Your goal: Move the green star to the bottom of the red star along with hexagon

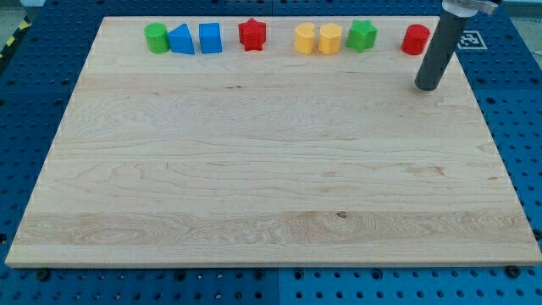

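The green star (362, 35) lies near the view's top, right of centre, close to a yellow hexagon (330, 39) on its left. The red star (252, 35) lies further left along the same top row. My tip (428, 85) rests on the board at the view's upper right, below and to the right of the green star and just below a red cylinder (416, 39). It touches no block.
A yellow block (305, 39) sits left of the hexagon. A green cylinder (157, 38), a blue triangle (181, 40) and a blue cube (210, 38) stand at the top left. The wooden board (271, 169) ends close behind the row.
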Available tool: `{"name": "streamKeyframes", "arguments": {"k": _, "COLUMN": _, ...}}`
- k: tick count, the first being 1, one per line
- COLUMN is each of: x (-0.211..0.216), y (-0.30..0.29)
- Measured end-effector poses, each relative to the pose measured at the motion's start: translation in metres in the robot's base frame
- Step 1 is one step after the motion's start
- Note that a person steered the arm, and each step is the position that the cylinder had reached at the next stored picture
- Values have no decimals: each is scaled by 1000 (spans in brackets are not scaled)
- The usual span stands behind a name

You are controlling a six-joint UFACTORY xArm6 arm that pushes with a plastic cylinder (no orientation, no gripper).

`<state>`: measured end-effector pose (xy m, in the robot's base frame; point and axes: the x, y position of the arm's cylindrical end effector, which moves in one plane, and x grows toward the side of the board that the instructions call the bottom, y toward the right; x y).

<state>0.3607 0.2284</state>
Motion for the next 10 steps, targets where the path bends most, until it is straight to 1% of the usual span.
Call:
{"name": "streamKeyframes", "arguments": {"k": 3, "x": 0, "y": 0}}
{"name": "streamKeyframes", "arguments": {"k": 6, "x": -46, "y": 32}}
{"name": "streamKeyframes", "arguments": {"k": 8, "x": -53, "y": 41}}
{"name": "streamKeyframes", "arguments": {"k": 10, "x": -75, "y": 42}}
